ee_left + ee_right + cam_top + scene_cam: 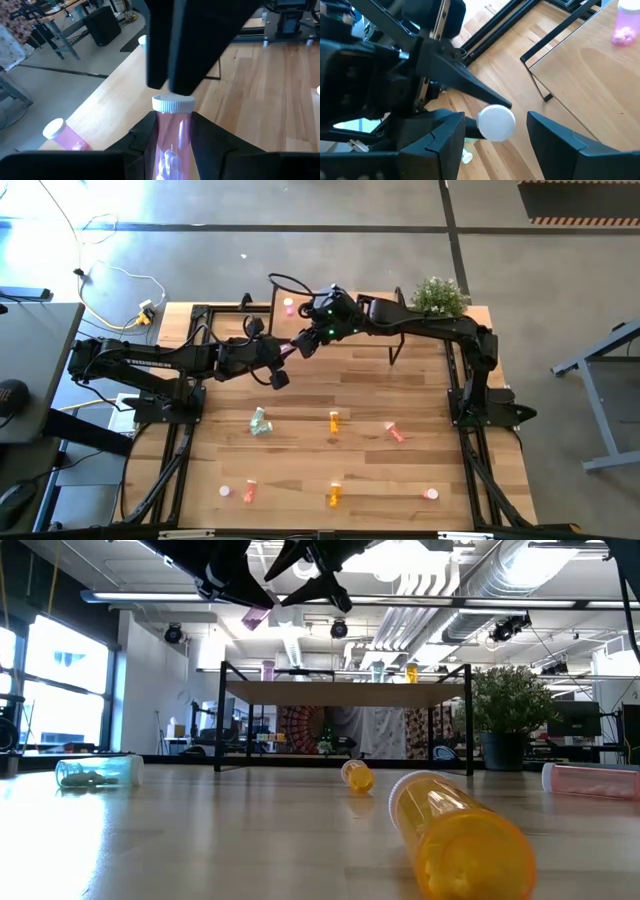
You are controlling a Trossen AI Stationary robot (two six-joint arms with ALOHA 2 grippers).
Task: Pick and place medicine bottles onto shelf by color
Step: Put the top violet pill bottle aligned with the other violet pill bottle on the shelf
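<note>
My left gripper (295,350) is shut on a pink medicine bottle (172,145) with a white cap, held in the air by the shelf's (350,692) near edge. My right gripper (495,119) is open, one finger on each side of that bottle's cap (496,122) with a gap on both sides. In the low view the held bottle (257,618) hangs tilted above shelf height. On the shelf stands another pink bottle (624,25), also seen from above (289,306). A greenish one (377,670) and an orange one (411,672) stand there too. My left gripper pinches the pink bottle's body (174,135) between its two fingers. The bottle lies along the fingers, and its capped end (172,104) sticks out past the fingertips toward my right gripper. It is lifted clear of the table and the shelf.
Loose bottles lie on the table nearer the front: green (260,422), orange (334,420), salmon (394,432), pink (249,491), orange (334,495) and pink (431,494). A potted plant (437,295) stands at the shelf's far right corner.
</note>
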